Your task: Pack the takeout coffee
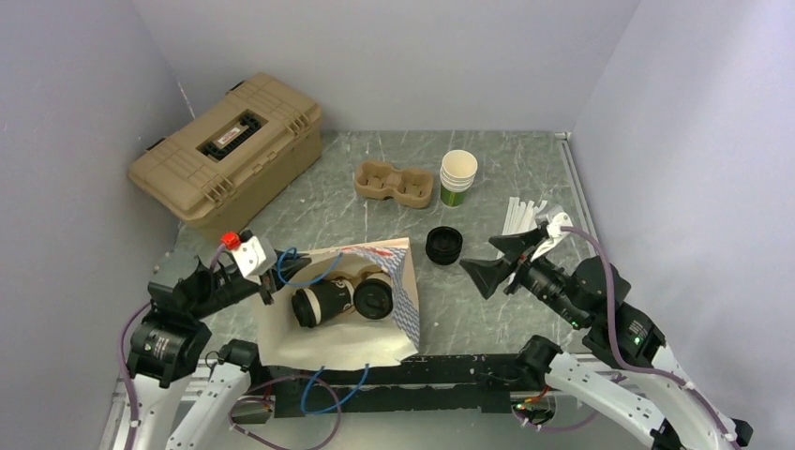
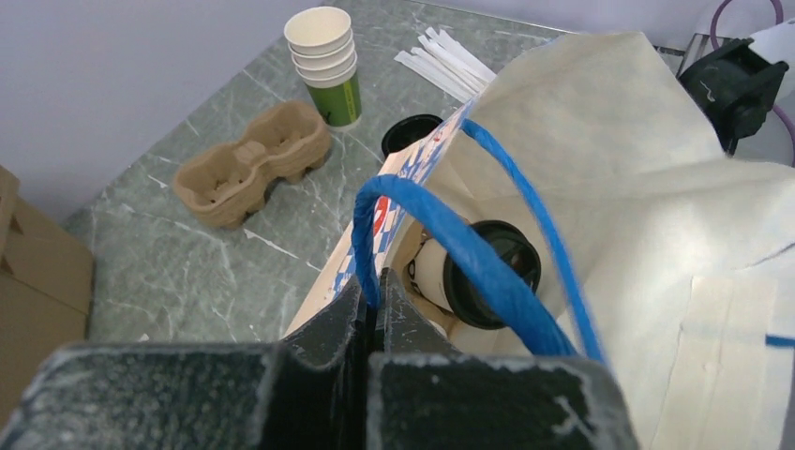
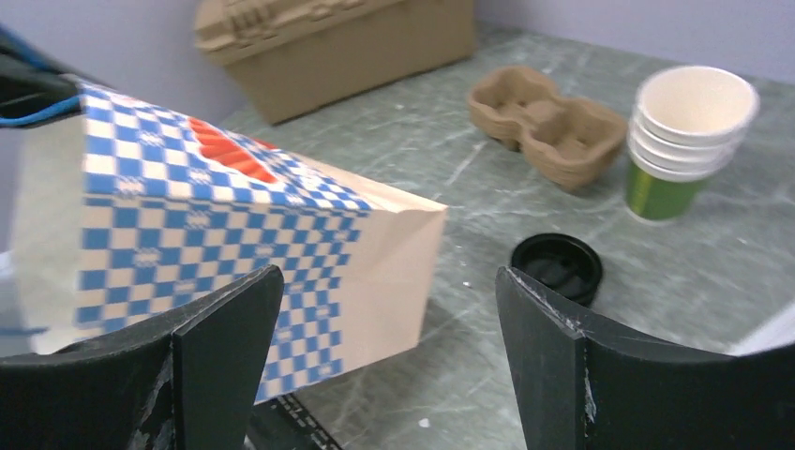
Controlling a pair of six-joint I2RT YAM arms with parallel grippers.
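Note:
Two takeout coffees with black lids [image 1: 319,305] [image 1: 375,298] lie on their sides inside a paper bag [image 1: 328,342] with blue-checked sides near the table's front. My left gripper [image 1: 267,281] is shut on the bag's blue handle [image 2: 412,202] at the bag's mouth, and one lidded cup [image 2: 492,272] shows inside just past the fingers. My right gripper [image 1: 497,262] hangs open to the right of the bag, nothing between its fingers [image 3: 220,323], which face the bag's checked side [image 3: 187,216].
A stack of black lids [image 1: 444,246] lies right of the bag. Behind it stand a stack of lidless cups [image 1: 458,178] and a cardboard cup carrier [image 1: 394,184]. A tan toolbox [image 1: 230,145] fills the back left. White sticks [image 1: 520,214] lie at the right.

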